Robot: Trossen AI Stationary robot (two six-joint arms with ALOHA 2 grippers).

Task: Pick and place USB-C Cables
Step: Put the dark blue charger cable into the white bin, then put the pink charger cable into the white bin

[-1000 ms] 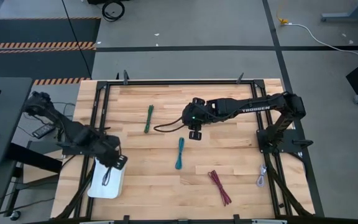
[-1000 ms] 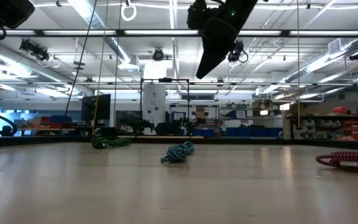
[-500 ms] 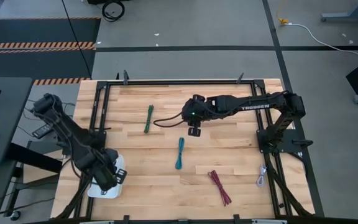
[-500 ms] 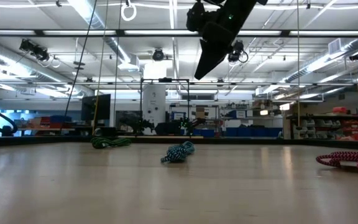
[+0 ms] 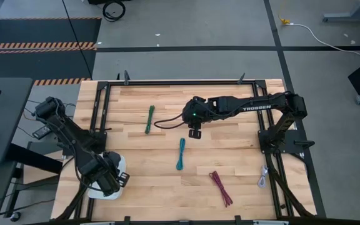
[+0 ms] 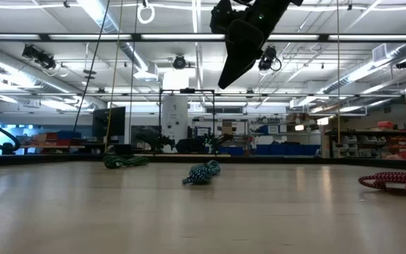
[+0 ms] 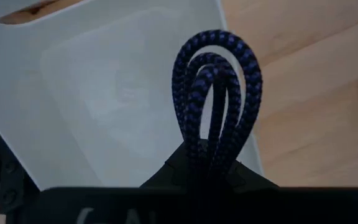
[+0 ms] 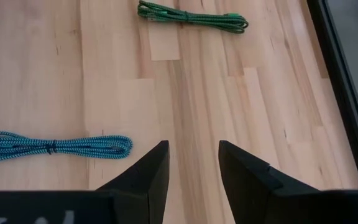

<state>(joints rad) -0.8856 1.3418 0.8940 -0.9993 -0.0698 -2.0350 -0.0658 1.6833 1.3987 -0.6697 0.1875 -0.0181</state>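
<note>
Purple cable point(image 7: 216, 106), folded in loops, is clamped between the left gripper's point(image 5: 107, 178) fingers above the white tray point(image 5: 119, 164) at the counter's point(image 5: 230, 150) near left corner. Right gripper point(image 8: 193, 163) hovers mid-counter, fingers apart, between the green cable point(image 8: 191, 17) and teal cable point(image 8: 55, 147). Dark red cable point(image 5: 220, 188) lies near right; bare wood surrounds each bundle.

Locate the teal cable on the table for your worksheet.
In the high view the teal cable lies near the table's middle, just below the right gripper, between the green cable and the dark red cable.
</note>
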